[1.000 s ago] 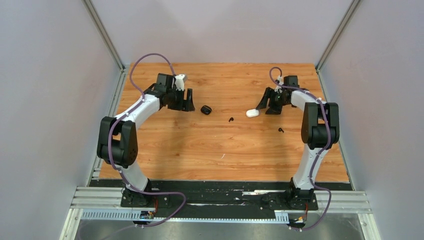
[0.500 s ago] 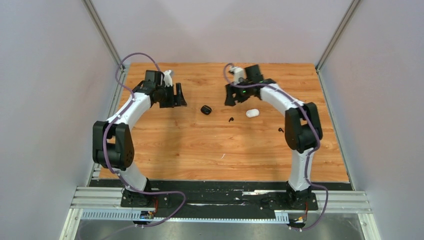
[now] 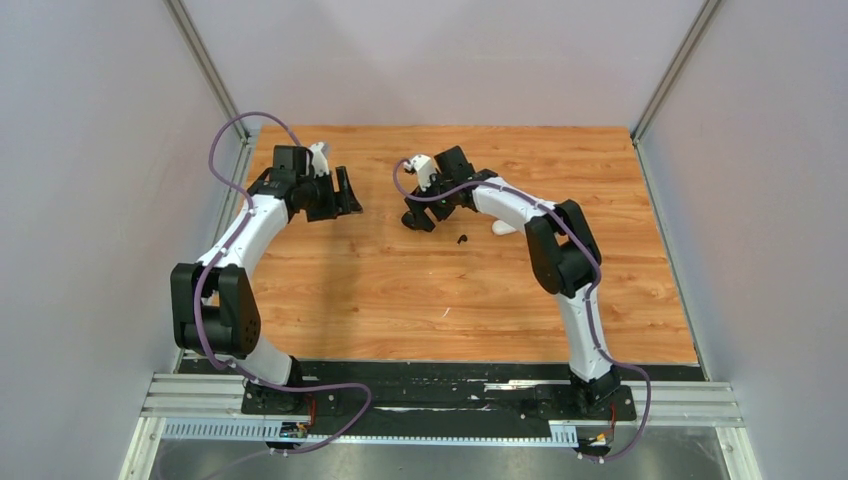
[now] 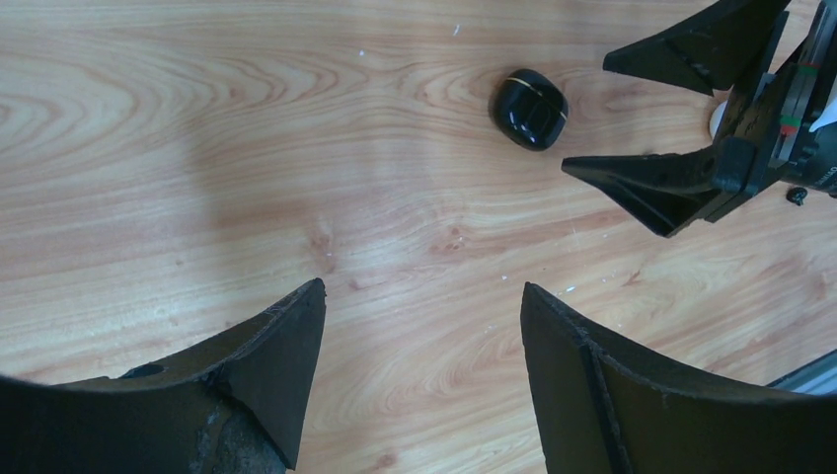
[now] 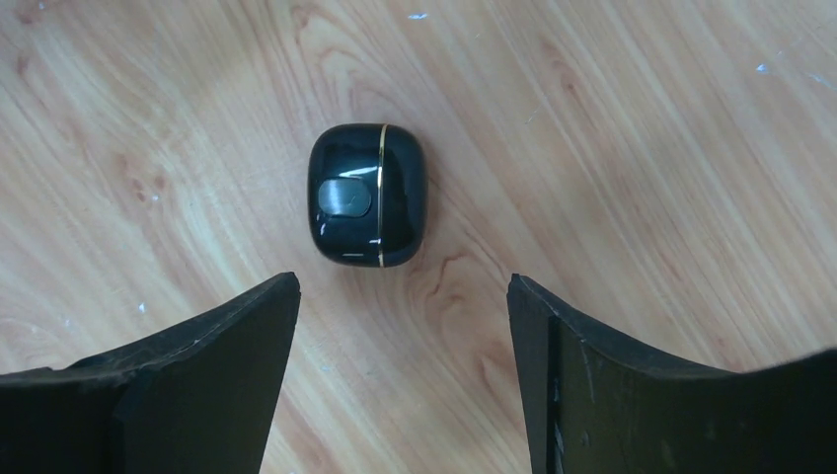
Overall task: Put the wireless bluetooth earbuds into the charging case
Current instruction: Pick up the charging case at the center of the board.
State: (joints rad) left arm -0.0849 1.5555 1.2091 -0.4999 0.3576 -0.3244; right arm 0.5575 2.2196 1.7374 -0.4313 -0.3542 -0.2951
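Note:
A closed black charging case [image 5: 367,195] with a gold seam lies on the wood, just ahead of my open, empty right gripper [image 5: 403,286]. In the top view the right gripper [image 3: 420,213] hovers at the case [image 3: 409,221]. A black earbud [image 3: 462,239] lies to its right. A white case [image 3: 503,229] shows partly behind the right arm. My left gripper [image 3: 347,200] is open and empty, to the left of the black case [image 4: 530,109]. The left wrist view [image 4: 422,288] shows bare wood between its fingers. No white earbuds are in view.
The right gripper's fingers [image 4: 656,188] show at the right of the left wrist view, with a black earbud [image 4: 798,196] behind them. Grey walls and metal posts [image 3: 210,70] enclose the table on three sides.
The right arm has swung left from the white case to the black case. The left arm has moved up and slightly to the left. Both grippers stayed open.

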